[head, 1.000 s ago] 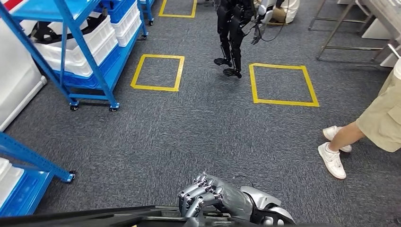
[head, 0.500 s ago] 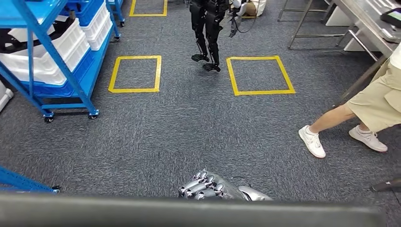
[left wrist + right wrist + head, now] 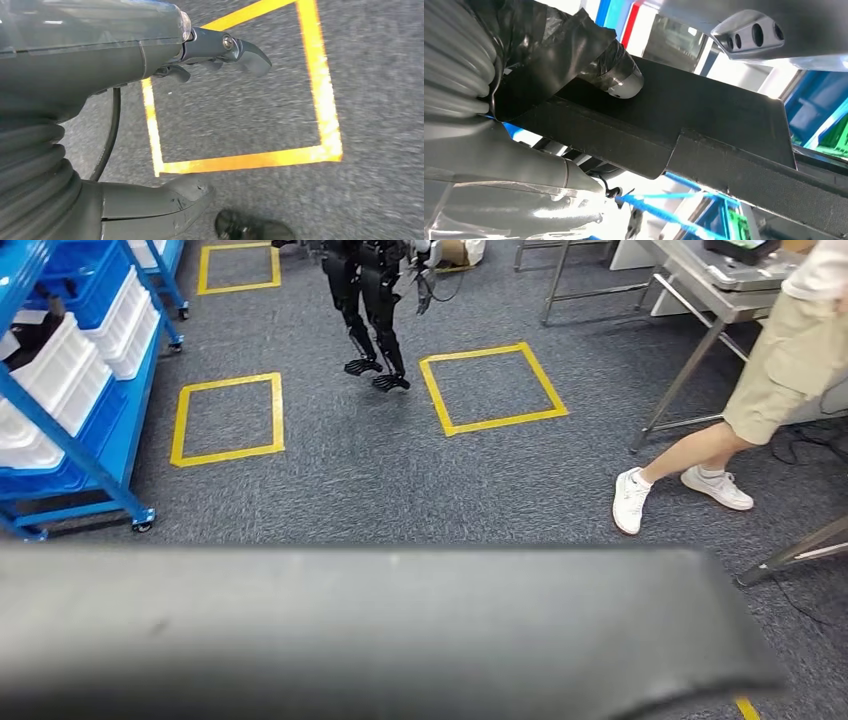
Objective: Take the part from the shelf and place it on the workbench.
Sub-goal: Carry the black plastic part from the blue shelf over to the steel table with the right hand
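Note:
The part (image 3: 380, 630) is a long flat black panel that lies across the whole lower portion of the head view, blurred and close to the camera. In the right wrist view my right hand (image 3: 539, 75) grips this black panel (image 3: 714, 125), with its tape-wrapped thumb (image 3: 616, 75) pressed on the panel's face. My left hand (image 3: 115, 115) hangs over the grey carpet with its fingers (image 3: 245, 50) and thumb apart and nothing in it. The metal workbench (image 3: 700, 290) stands at the far right.
A blue wheeled shelf (image 3: 70, 430) with white bins stands on the left. Several yellow floor squares (image 3: 228, 420) (image 3: 492, 388) mark the carpet. A black robot (image 3: 370, 300) stands ahead. A person (image 3: 760, 380) in beige shorts and white shoes stands beside the workbench.
The camera has swung right: the shelf slid left and more of the workbench came in. The black panel now fills the lower view and hides my right hand. The person stepped towards the bench.

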`<state>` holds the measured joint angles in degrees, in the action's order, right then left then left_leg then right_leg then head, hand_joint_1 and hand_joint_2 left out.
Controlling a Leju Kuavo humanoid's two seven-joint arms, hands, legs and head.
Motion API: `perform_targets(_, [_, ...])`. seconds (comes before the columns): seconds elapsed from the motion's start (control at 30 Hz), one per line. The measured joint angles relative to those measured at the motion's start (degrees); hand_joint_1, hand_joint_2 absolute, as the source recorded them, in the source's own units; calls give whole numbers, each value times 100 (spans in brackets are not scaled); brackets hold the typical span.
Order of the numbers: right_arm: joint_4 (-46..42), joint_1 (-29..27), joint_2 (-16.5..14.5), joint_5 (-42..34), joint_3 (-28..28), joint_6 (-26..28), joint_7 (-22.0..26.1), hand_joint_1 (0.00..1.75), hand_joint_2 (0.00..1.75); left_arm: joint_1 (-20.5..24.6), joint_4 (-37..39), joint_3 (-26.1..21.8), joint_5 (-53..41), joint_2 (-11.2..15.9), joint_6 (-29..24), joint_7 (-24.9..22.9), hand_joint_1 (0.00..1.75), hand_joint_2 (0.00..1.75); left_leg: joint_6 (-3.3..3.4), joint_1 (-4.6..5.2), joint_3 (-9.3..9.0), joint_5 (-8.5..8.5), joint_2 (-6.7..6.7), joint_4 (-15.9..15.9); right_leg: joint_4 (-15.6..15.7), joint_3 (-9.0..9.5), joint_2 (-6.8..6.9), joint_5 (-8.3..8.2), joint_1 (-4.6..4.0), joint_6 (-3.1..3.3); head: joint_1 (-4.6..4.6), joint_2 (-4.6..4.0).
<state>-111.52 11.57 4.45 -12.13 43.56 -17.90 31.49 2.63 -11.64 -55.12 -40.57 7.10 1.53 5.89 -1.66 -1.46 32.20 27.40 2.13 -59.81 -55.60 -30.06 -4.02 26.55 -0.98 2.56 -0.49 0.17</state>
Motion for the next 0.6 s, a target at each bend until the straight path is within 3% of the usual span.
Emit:
perform_targets(0.07, [0, -71, 3, -16, 0, 22, 28, 175, 175, -1, 1, -42, 19, -43, -11, 21, 0, 175, 55, -3, -188, -62, 150, 374, -19, -21, -113, 16, 13, -68, 2, 0])
perform_targets(0.13, [-4, -160, 9, -24, 0, 29, 50, 175, 175, 4, 1, -62, 25, -75, -18, 38, 0, 175, 159, 15, -209, -71, 68, 411, -20, -58, -215, -2, 26, -123, 1, 0])
perform_targets(0.17, [-7, -201, 13, -26, 0, 28, 56, 175, 175, 10, 0, -66, 26, -87, -19, 49, 0, 175, 201, 13, -211, -82, 11, 422, -62, -85, -183, 24, 27, -149, 2, 0])
perform_targets(0.23, [-15, -245, 21, -34, 0, 16, 56, 175, 175, 12, -2, -77, 25, -110, -15, 74, 0, 175, 274, 7, -215, -100, -112, 446, -460, -281, 53, 267, 31, -207, 3, 1])
perform_targets(0.3, [-18, -264, 25, -56, 0, 7, 43, 175, 175, -8, -3, -93, 25, -120, -10, 86, 0, 175, 309, 28, -211, -89, -237, 448, -1257, -690, 299, 652, 57, -261, 3, 1])
perform_targets(0.33, [-14, -275, 25, -73, 0, 7, 28, 175, 175, -17, -3, -99, 24, -126, -5, 87, 0, 175, 312, 36, -210, -83, -301, 448, -1603, -877, 339, 768, 72, -276, 3, 1])
perform_targets(0.37, [-9, -284, 25, -95, 1, 8, 5, 175, 175, -18, -3, -103, 24, -131, -1, 87, 0, 175, 311, 40, -212, -77, -360, 447, -1775, -981, 358, 775, 82, -280, 3, 0])
perform_targets(0.4, [-4, -290, 25, -116, 2, 10, -19, 175, 175, -12, -3, -105, 21, -137, 2, 87, 0, 175, 308, 42, -220, -70, -415, 448, -1719, -969, 370, 672, 85, -273, 3, 0])
perform_targets(0.43, [-1, -291, 22, -136, 3, 12, -39, 175, 175, -3, -3, -105, 19, -145, 3, 86, 0, 175, 301, 42, -236, -63, -464, 450, -1423, -827, 395, 480, 79, -254, 3, 0])
perform_targets(0.5, [-1, -281, 7, -161, 7, 15, -61, 175, 175, 15, -3, -105, 12, -179, -9, 83, 0, 175, 276, 50, -291, -42, -546, 463, -541, -368, 578, 100, 31, -177, 3, 0])
perform_targets(0.53, [-3, -272, -8, -169, 11, 16, -70, 175, 175, 20, -3, -105, 10, -200, -16, 81, 0, 175, 254, 54, -315, -27, -581, 473, -212, -200, 665, 5, -1, -141, 3, 0])
perform_targets(0.6, [-5, -256, -43, -181, 30, 16, -114, 175, 175, 25, -3, -105, 9, -240, -26, 74, 0, 175, 195, 57, -353, -3, -664, 498, 18, -102, 707, -5, -48, -88, 3, 0])
